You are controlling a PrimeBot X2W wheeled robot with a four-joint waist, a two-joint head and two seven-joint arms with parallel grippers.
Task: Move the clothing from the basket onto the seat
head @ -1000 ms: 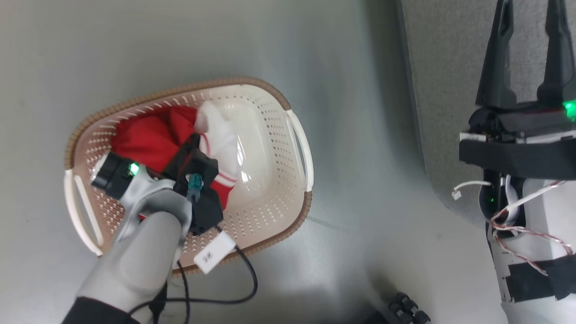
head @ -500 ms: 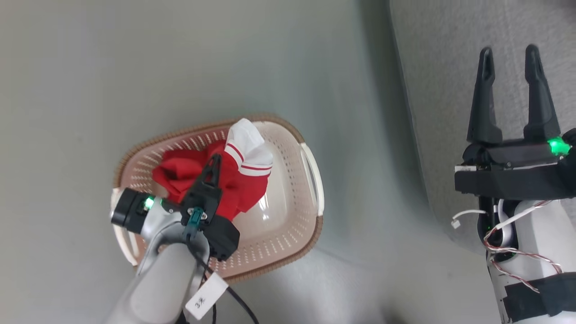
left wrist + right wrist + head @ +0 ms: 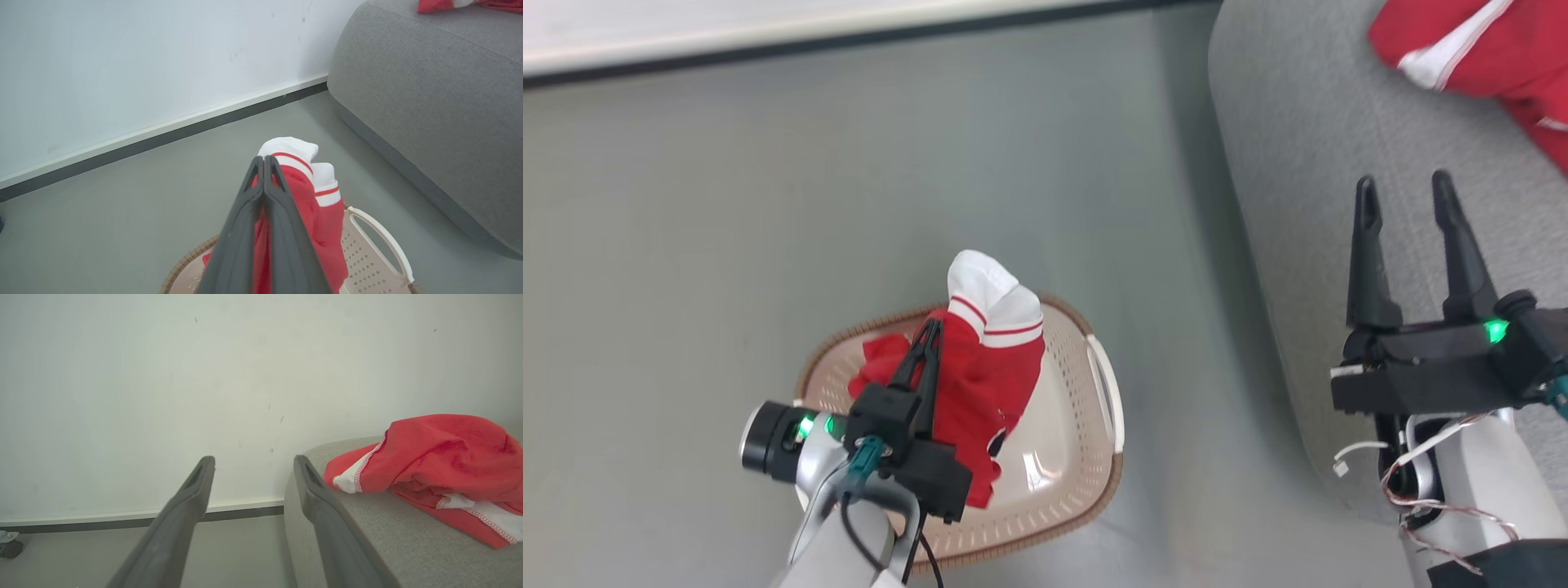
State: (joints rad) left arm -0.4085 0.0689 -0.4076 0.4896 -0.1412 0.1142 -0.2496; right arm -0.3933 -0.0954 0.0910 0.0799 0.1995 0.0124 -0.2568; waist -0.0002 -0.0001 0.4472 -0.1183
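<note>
Head view first: got the left hand (image 3: 934, 327) clamped tight on a red garment (image 3: 992, 367), bunched up with white cuffs poking out on top, hanging just above the basket (image 3: 1078, 498). Same story from the left wrist view: fingers pressed together, red cloth squeezed between, basket rim right below. Can't tell about the tail end of the cloth: fully clear of the basket, or brushing the inside. Got the right hand (image 3: 1403, 181) spread wide, holding nothing, parked over the near edge of the seat (image 3: 1298, 147). Already got the other red garment (image 3: 1478, 49) lying on the seat further back, plain to see in the right wrist view too. Reckon lift-out-and-carry step for piece number two, so roughly halfway home. Next up: raise high enough to clear the rounded seat edge, swing right across the strip of floor (image 3: 849, 180), then let go over bare grey fabric. Worth watching for a dangling hem snagging the basket rim and dragging the thing along.
</note>
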